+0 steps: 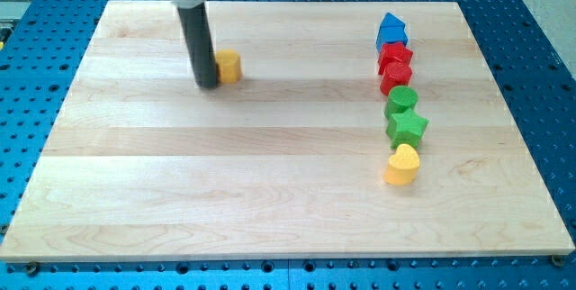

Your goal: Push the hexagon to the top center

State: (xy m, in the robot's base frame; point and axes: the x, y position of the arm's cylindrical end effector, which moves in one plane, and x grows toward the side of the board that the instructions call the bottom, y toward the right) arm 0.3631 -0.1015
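A yellow hexagon block [230,66] sits on the wooden board [270,164] in the upper left part of the view. My tip [207,84] is at the hexagon's left side, touching or almost touching it; the dark rod hides the block's left edge.
A column of blocks runs down the view's right: a blue block [391,31], a red block [395,57], another red block [395,78], a green block [402,102], a green star [407,128] and a yellow heart [402,165]. A blue perforated table surrounds the board.
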